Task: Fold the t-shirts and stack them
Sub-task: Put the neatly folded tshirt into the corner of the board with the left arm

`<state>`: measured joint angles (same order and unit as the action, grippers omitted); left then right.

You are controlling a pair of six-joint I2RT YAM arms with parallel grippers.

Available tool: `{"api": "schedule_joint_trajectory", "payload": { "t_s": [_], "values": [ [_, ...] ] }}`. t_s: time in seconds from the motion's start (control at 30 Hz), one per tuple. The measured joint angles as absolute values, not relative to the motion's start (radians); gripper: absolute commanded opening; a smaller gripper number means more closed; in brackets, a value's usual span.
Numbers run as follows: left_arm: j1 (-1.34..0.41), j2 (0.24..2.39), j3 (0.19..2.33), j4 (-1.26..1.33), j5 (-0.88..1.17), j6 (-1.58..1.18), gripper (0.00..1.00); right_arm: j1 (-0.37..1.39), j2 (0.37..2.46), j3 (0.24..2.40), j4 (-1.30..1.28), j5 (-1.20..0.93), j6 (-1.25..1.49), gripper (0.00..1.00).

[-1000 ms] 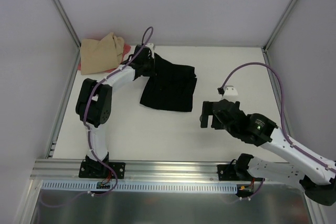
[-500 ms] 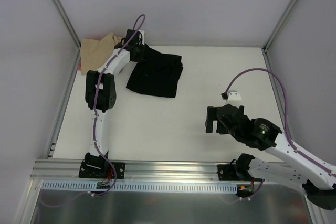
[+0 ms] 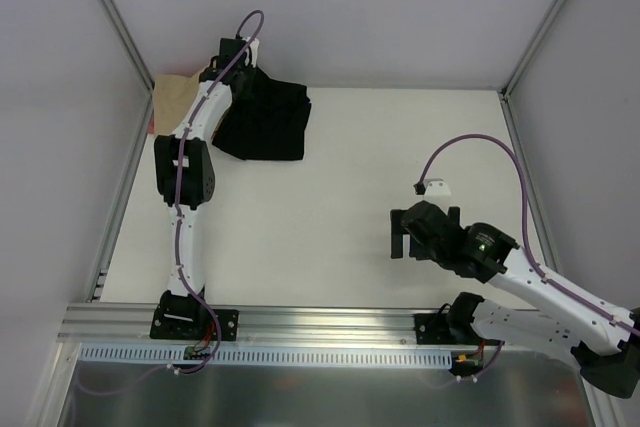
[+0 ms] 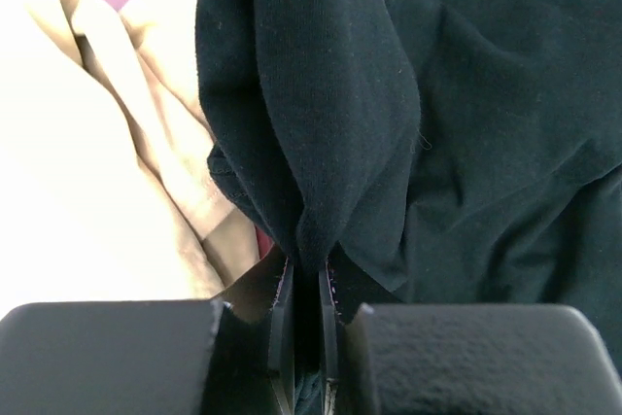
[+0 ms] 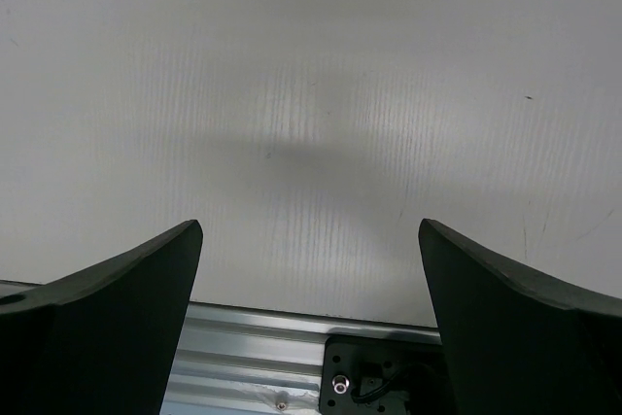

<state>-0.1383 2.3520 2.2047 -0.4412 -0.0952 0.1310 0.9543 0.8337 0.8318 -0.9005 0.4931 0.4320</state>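
- Tan tee [image 3: 178, 99] lies folded in the far-L corner of the table [image 3: 350, 177], approx 10 o'clock in top view. Pink-red tee [image 3: 152, 128] is under it, only a sliver showing at its L edge.
- L wrist view: tan folds fill the 9 to 10 o'clock side, w/ pink cloth peeking at 11 o'clock behind them.
- L arm reaches straight out to the far edge. L gripper [image 3: 243, 69] sits at 11 o'clock, just R of the tan tee.
- L fingers [image 4: 282, 328] are pinched tight on a bunched fold of the black tee [image 3: 266, 123]. The cloth rises from betw. them toward 12 o'clock in wrist view.
- Black tee hangs and spreads from that pinch toward 4 o'clock in top view. Its L edge touches or overlaps the tan tee; can't tell how much. Lower part rests on the table.
- No chest mark visible on the black tee.
- R gripper [image 3: 398, 237] is at approx 4 o'clock in top view, well apart from all tees.
- R fingers [image 5: 126, 308] are spread wide, nothing betw. them, only bare table below.
- Metal rail [image 5: 262, 352] shows at 6 o'clock in R wrist view.
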Motion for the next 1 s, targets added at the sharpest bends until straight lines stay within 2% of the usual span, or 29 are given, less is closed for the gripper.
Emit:
{"api": "schedule_joint_trajectory", "payload": {
  "t_s": [0.33, 0.73, 1.0],
  "values": [
    [-0.125, 2.357, 2.254, -0.444, -0.134, 0.208, 0.0, 0.913, 0.847, 0.83, -0.902, 0.482, 0.409, 1.0],
    [0.068, 2.325, 2.254, -0.445, -0.118, 0.209, 0.0, 0.871, 0.851, 0.801, -0.902, 0.455, 0.385, 0.99],
    [0.058, 2.307, 2.312, -0.416, -0.082, 0.21, 0.0, 0.856, 0.879, 0.782, -0.879, 0.43, 0.376, 0.99]
  ]
}}
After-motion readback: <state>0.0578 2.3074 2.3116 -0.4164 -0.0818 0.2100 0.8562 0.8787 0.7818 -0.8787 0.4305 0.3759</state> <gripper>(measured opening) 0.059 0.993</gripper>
